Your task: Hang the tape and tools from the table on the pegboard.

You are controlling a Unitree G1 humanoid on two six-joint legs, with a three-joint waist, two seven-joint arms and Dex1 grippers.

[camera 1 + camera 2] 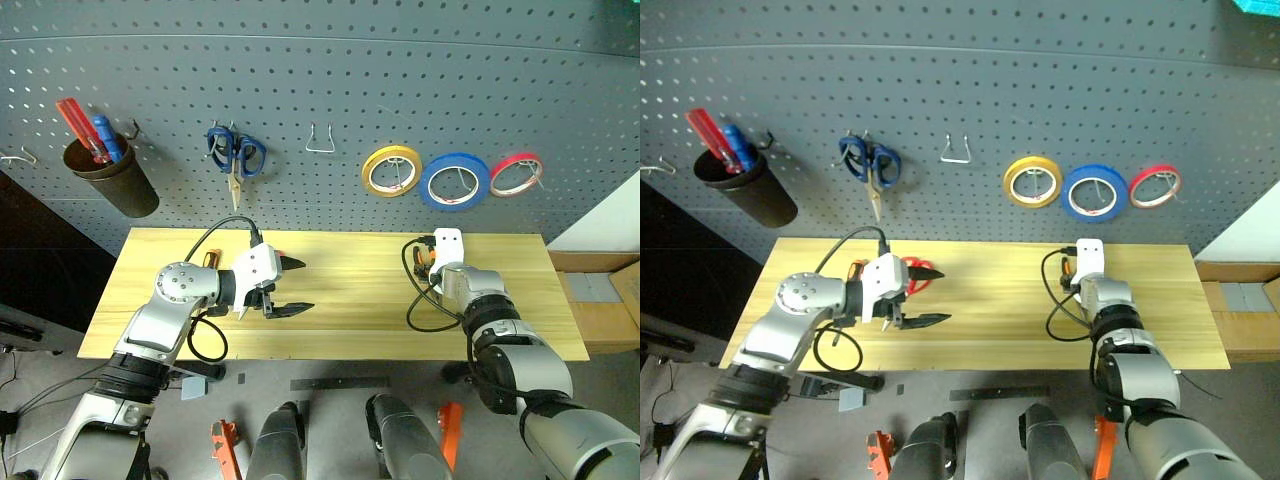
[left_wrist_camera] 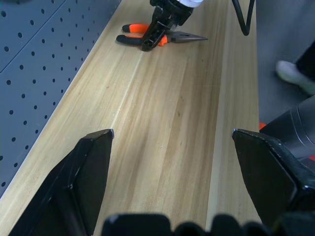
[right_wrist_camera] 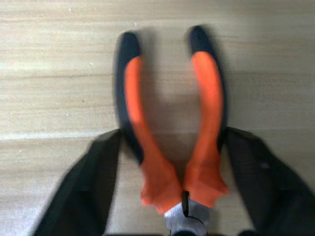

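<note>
On the light wooden table [image 1: 350, 330] lie small orange-and-black pliers [image 3: 206, 98], at the right near the pegboard [image 1: 320, 70]. My right gripper [image 3: 172, 132] straddles them, a black finger pressed against each handle; the left wrist view shows it on the pliers [image 2: 133, 28] too. Over the left half of the table my left gripper [image 1: 303, 286] stands open and holds nothing. Behind it peek the red scissors handles [image 1: 913, 273] and an orange screwdriver handle [image 1: 210, 258], both mostly hidden by the arm. The blue tape [image 1: 454, 181] hangs on a pegboard hook.
On the pegboard hang a black cup [image 1: 110, 180] with red and blue pens, blue-handled scissors [image 1: 236, 155], a bare wire hook [image 1: 319, 140], a yellow roll [image 1: 390, 170] and a red roll [image 1: 516, 174]. Cardboard boxes [image 1: 600, 300] stand right of the table.
</note>
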